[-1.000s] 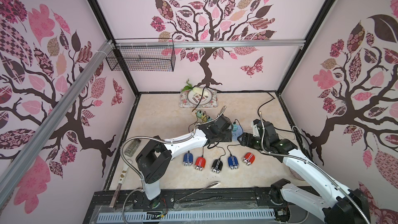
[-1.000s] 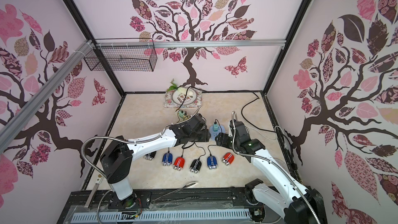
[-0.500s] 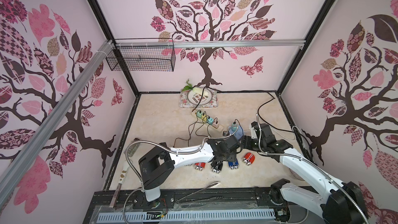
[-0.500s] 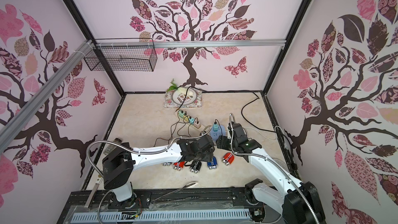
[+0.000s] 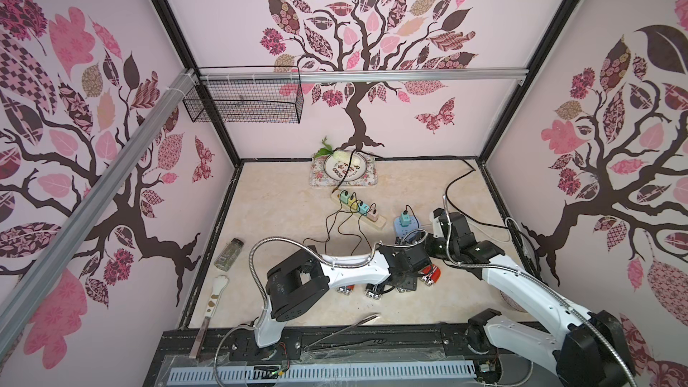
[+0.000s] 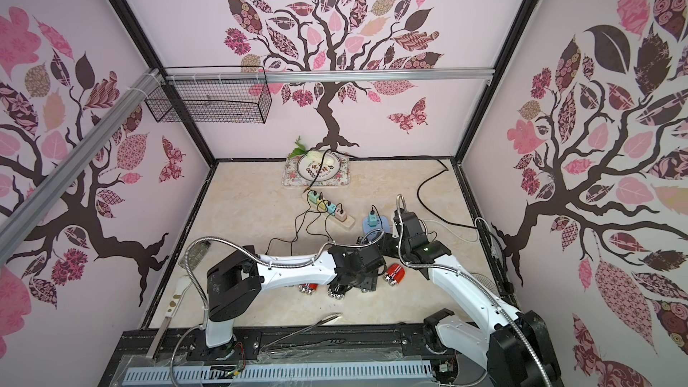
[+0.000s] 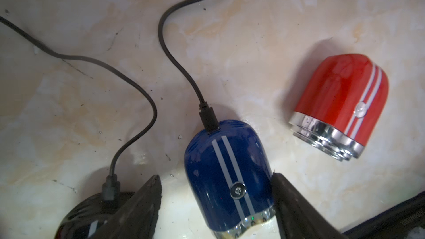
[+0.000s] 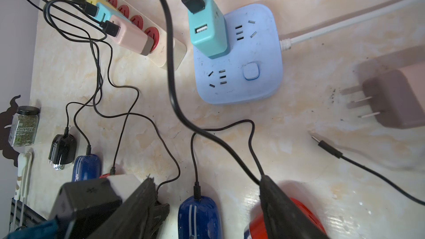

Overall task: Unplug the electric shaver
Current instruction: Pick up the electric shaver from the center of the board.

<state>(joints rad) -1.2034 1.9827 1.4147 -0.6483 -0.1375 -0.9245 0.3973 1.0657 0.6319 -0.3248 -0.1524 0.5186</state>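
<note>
The blue, white-striped shaver (image 7: 230,173), cable (image 7: 165,49) attached, lay lower centre inside the spread left end effector (image 7: 216,177); the right end effector (image 8: 207,179) gaped too.

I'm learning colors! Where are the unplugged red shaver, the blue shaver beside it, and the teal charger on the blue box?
unplugged red shaver (image 7: 338,88): left wrist view, red shell.
blue shaver (image 7: 202,168): left wrist view, shell beside the stripes.
teal charger (image 8: 207,42): right wrist view, face under the USB port.
</note>
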